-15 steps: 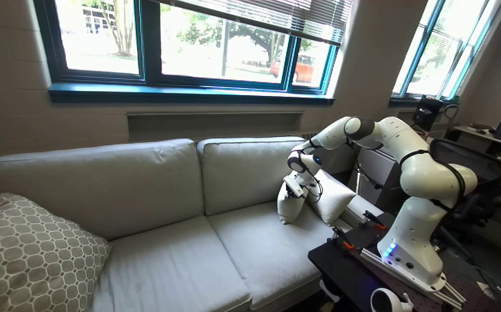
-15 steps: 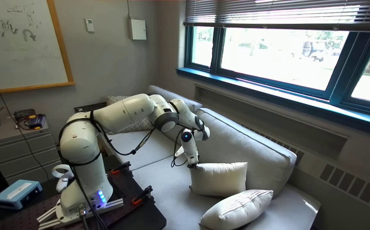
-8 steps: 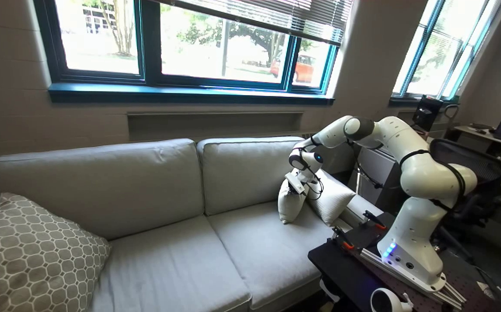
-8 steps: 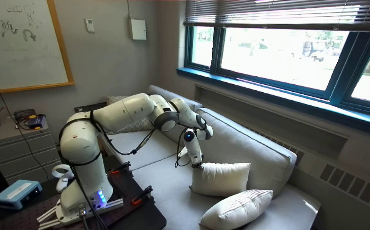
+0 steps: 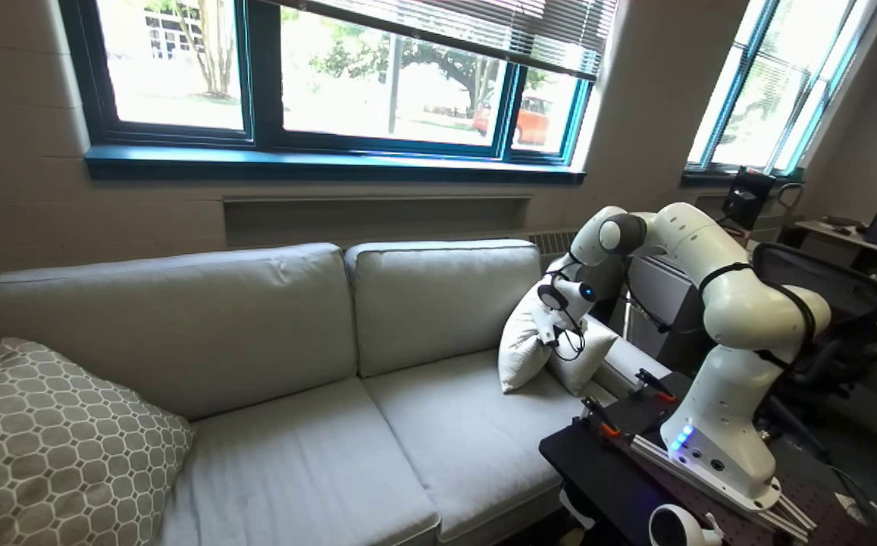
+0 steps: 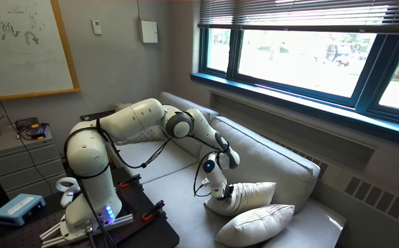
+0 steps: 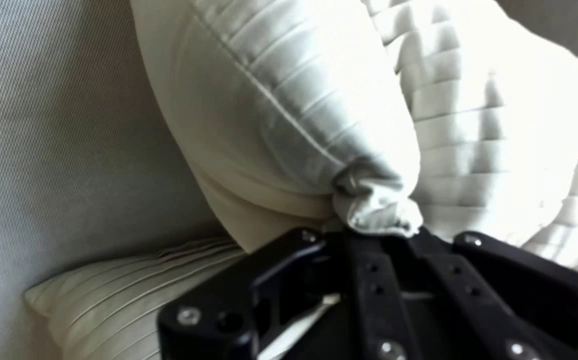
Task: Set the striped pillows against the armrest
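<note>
My gripper (image 7: 387, 241) is shut on the gathered corner of one striped pillow (image 7: 289, 100), a cream one with pleats. That pillow stands tilted on the seat in both exterior views (image 5: 520, 353) (image 6: 254, 196), its upper part bent, the gripper (image 6: 229, 193) at its near side. Right beside it, on the armrest side, lies the other striped pillow (image 6: 254, 225), partly hidden behind the arm in an exterior view (image 5: 586, 360). The low pale armrest (image 5: 637, 362) runs just past that pillow. A striped pillow part (image 7: 129, 305) shows at lower left in the wrist view; which pillow it belongs to I cannot tell.
The sofa back cushion (image 5: 442, 303) rises behind the pillows. A large lattice-patterned pillow (image 5: 67, 447) leans at the sofa's far end. The dark table (image 5: 590, 455) with the robot base and orange-tipped clamps (image 6: 153, 210) stands close to the seat.
The gripper has moved lower and toward the armrest, turning as it went. The held pillow's near corner has come down with it, so the pillow now leans and bends toward the other one.
</note>
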Motion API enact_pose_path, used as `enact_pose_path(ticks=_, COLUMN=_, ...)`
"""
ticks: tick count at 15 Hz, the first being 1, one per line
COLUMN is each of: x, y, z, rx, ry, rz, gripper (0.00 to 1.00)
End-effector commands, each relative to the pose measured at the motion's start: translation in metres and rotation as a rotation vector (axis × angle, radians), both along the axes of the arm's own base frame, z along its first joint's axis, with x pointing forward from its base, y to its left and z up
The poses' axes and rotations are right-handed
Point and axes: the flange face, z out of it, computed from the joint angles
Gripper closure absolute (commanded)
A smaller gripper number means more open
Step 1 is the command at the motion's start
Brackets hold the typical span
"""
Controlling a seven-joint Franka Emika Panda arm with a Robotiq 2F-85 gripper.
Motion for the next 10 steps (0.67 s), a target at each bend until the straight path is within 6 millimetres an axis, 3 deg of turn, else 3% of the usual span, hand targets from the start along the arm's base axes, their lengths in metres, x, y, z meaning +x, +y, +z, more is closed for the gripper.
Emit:
enact_pose_path(ticks=1, x=-0.066, y=-0.041, z=-0.032, rx=0.051, ry=-0.056, rz=-0.206, gripper=0.97)
enact_pose_path(ticks=3, x=-0.112, y=-0.063, z=-0.057, rx=0.116, ry=-0.057, rz=-0.317, gripper=0.97)
enact_pose_path(ticks=6, x=-0.177, y=-0.099, z=-0.078, rx=0.19, ry=-0.094, rz=-0.435, gripper=0.97)
enact_pose_path(ticks=8, x=-0.216, y=-0.123, z=-0.073, rx=0.228, ry=-0.136, rz=-0.511, gripper=0.97)
enact_pose_path(ticks=10, x=-0.242, y=-0.13, z=-0.054, rx=0.272, ry=-0.189, rz=-0.58, gripper=0.97)
